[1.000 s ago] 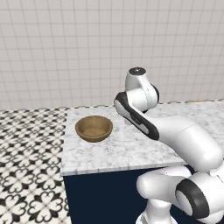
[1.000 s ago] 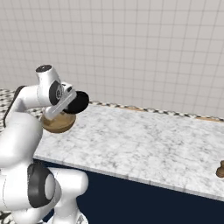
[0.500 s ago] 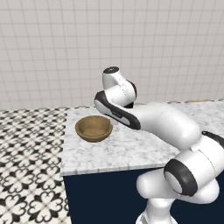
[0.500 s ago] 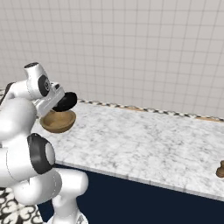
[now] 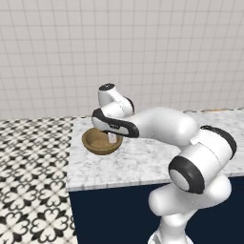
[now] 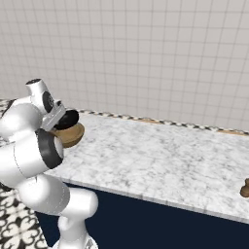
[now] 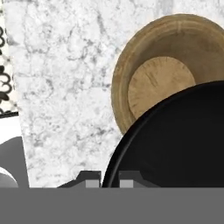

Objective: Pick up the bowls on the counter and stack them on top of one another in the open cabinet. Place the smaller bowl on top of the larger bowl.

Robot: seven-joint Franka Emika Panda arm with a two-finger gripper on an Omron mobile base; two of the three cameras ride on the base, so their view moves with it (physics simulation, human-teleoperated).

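Robot arm carries a small glossy black bowl [image 7: 175, 144] above a wide, shallow, light brown wooden bowl [image 5: 101, 142] on a white-grey veined marble counter [image 5: 143, 159].

The two-finger gripper [image 7: 108, 180] is clamped on the black bowl's rim, with the bowl hanging over the wooden one, which sits near the counter's left end close to the edge. The rim pinch looks thin; a quick swing could, by this reading, let the bowl tip or slip and drop onto the wood below. Lowering here would nest the bowls on the counter instead of in the cabinet, and a bump might nudge the wooden bowl toward the edge. A small brown object [image 6: 245, 188] stands far along the counter.
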